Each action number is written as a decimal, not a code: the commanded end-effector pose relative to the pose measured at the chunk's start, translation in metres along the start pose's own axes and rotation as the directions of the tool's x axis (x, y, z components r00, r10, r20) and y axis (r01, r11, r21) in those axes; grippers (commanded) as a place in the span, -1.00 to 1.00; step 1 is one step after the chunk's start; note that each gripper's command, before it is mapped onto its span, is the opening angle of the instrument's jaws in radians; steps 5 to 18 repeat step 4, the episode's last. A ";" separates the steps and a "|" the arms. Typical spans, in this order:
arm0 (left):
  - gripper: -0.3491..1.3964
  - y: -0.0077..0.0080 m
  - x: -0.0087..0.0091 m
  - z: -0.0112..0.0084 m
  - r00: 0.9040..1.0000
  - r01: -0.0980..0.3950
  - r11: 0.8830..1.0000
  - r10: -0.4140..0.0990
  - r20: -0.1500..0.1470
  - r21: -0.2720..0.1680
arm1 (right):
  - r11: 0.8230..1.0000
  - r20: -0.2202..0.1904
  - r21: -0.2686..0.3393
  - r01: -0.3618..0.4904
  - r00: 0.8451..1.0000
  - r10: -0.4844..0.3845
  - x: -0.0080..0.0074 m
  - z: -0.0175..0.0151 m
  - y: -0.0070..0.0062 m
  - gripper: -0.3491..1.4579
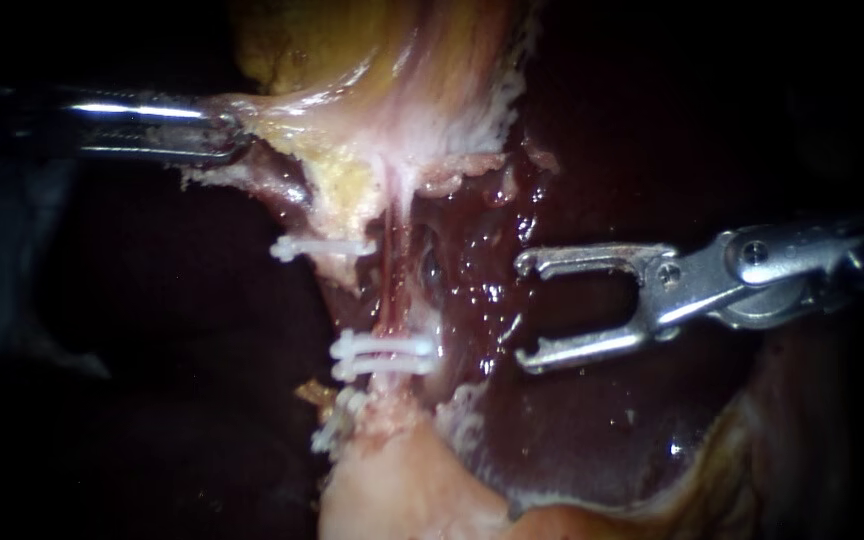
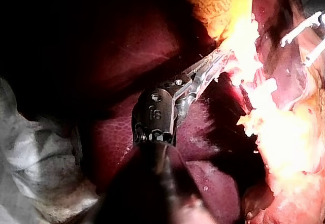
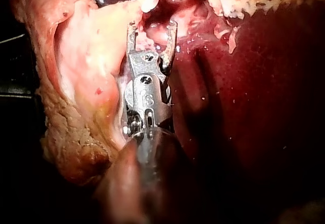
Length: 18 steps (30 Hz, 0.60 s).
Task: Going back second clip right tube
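Wet, dark-red liver point(image 1: 592, 430) surrounds a thin tube point(image 1: 392, 290) bearing white clips point(image 1: 382, 355). My left instrument point(image 1: 224, 135) clamps stringy pale tissue point(image 1: 352, 150) in its jaws. My right instrument point(image 1: 520, 312) has its steel jaws parted and empty.

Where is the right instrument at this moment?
In the endoscope view the right instrument enters from the right, jaws open and empty over the dark liver, level with and apart from the paired white clips on the tube.

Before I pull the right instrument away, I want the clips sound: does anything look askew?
The lowest clip lies slanted, unlike the level pair above it. The right instrument's jaws stand open, empty.
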 end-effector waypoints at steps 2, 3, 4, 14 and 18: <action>-1.00 0.0000 0.0000 0.0000 1.000 0.000 1.000 0.000 0.000 -0.001 | 1.000 0.000 -0.001 0.000 1.000 0.000 0.0000 0.0000 0.0000 -0.06; -1.00 0.0000 0.0000 0.0000 1.000 0.000 1.000 0.000 0.000 -0.001 | 1.000 0.000 -0.001 -0.001 1.000 0.001 0.0000 0.0000 0.0000 -0.06; -1.00 0.0000 0.0000 0.0000 1.000 0.000 1.000 0.000 0.000 -0.001 | 1.000 0.000 -0.001 -0.001 1.000 0.001 0.0000 0.0000 0.0000 -0.06; -1.00 0.0000 0.0000 0.0000 1.000 0.000 1.000 0.000 0.000 -0.001 | 1.000 0.000 -0.001 -0.001 1.000 0.001 0.0000 0.0000 0.0000 -0.06; -1.00 0.0000 0.0000 0.0000 1.000 0.000 1.000 0.000 0.000 -0.001 | 1.000 0.000 -0.001 -0.001 1.000 0.001 0.0000 0.0000 0.0000 -0.06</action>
